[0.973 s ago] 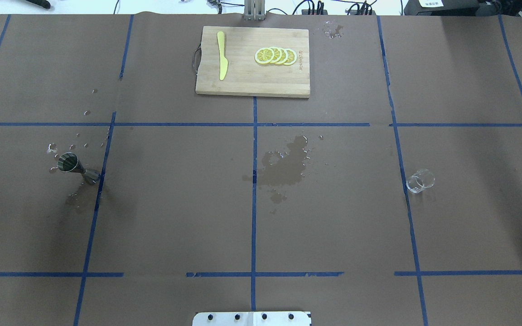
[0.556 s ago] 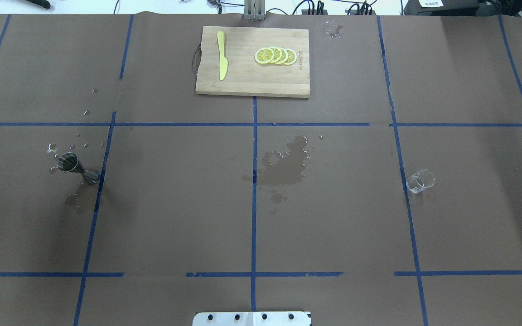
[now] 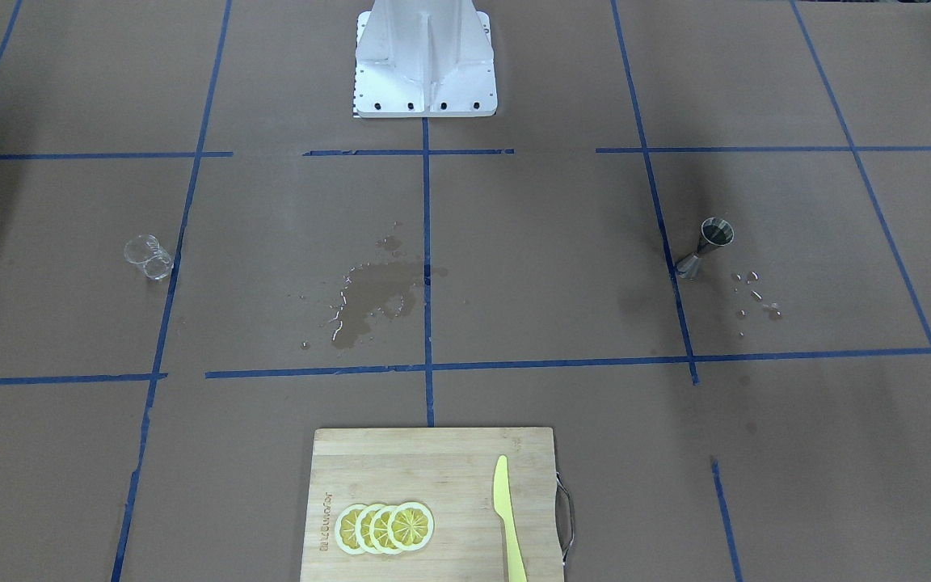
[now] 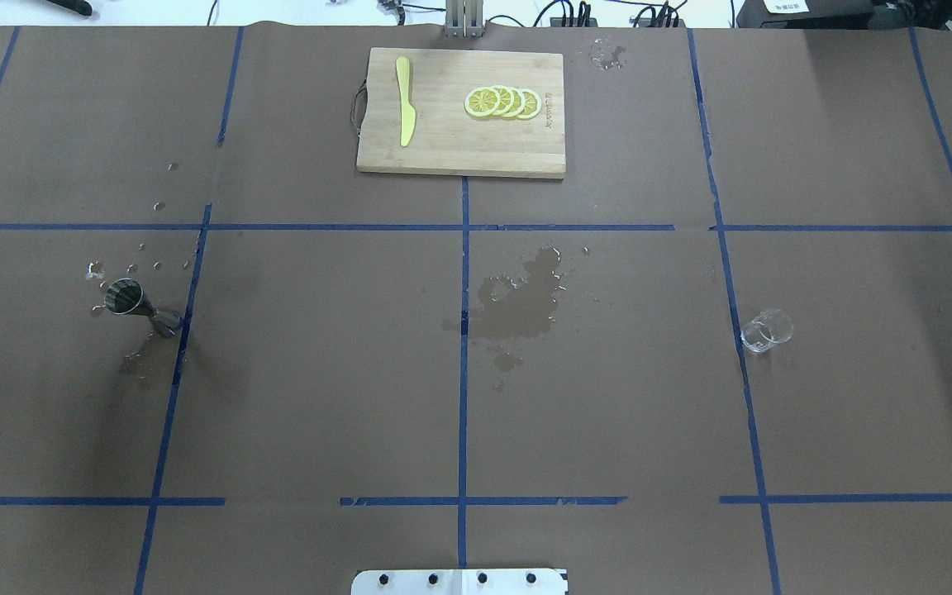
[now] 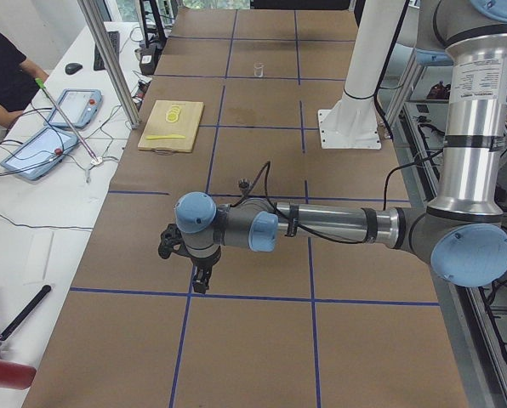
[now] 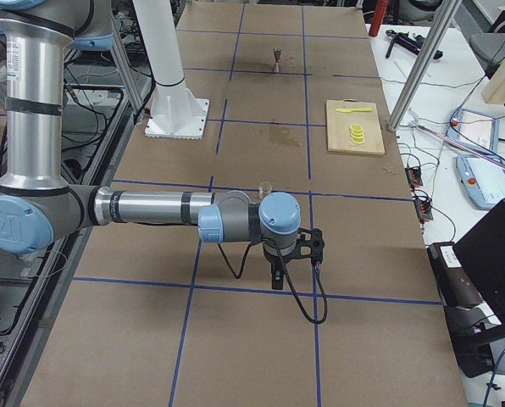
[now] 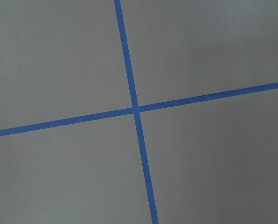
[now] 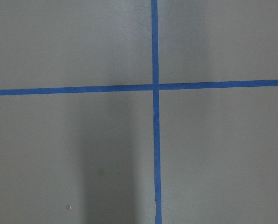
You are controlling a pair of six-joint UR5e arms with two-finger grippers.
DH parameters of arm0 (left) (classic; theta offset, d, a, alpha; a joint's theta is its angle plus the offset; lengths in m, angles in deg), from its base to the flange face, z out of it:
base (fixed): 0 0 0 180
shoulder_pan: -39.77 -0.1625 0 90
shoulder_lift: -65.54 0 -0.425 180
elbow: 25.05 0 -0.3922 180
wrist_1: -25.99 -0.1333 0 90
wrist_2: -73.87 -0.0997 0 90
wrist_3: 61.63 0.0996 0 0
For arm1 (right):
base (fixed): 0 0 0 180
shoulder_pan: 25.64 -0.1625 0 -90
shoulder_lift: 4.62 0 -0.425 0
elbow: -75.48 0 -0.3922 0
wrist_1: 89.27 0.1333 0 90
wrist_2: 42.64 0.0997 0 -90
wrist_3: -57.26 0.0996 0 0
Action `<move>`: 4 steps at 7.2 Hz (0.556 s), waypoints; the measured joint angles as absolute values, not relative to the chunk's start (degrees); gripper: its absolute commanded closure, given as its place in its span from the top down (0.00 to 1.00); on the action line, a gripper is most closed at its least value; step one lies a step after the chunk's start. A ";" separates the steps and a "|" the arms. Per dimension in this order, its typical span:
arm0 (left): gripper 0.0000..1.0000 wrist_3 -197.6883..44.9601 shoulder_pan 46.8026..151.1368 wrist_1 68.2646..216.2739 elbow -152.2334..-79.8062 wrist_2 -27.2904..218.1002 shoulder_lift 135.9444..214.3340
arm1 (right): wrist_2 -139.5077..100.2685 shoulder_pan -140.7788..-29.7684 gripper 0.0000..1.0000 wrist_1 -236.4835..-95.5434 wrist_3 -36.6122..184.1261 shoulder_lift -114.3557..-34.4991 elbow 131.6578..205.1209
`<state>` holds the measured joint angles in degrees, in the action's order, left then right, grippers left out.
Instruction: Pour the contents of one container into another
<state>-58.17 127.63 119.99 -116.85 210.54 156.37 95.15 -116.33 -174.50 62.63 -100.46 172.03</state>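
While my fingers (image 5: pixel 200 286) (image 6: pixel 275 280) are spread, one jigger (image 4: pixel 144 310) and one glass (image 4: pixel 767 330) stand.

The overhead camera sat high behind the robot and looked forward and down over the table (image 4: pixel 319 397), with the base plate (image 4: pixel 459 581) nearest and the cutting board (image 4: pixel 459 149) at the far edge. The front-facing camera looked back from across the table, steeply down, so the board lay nearest and the base farthest. Both views shared the jigger (image 4: pixel 141 307), the glass (image 4: pixel 767 330) and the wet patch (image 4: pixel 525 306), with sides swapped. The two side cameras stood high at the table's ends and looked along it, one with the left arm (image 5: pixel 321 225) near, the other with the right arm (image 6: pixel 151 206) near. Both wrist cameras looked down, close, at crossed blue tape (image 7: pixel 135 110).
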 measured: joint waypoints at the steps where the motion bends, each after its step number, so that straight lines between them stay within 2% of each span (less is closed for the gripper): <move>1: 1.00 -58.19 127.65 119.99 -116.83 210.54 156.35 | 95.14 -116.60 1.00 -172.42 62.71 -100.43 170.50; 4: 1.00 -58.13 127.66 119.99 -116.91 210.54 156.35 | 95.17 -116.91 1.00 -169.82 63.35 -100.09 168.92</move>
<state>-58.13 127.66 119.99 -116.91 210.54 156.35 95.17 -116.91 -169.82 63.35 -100.09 168.92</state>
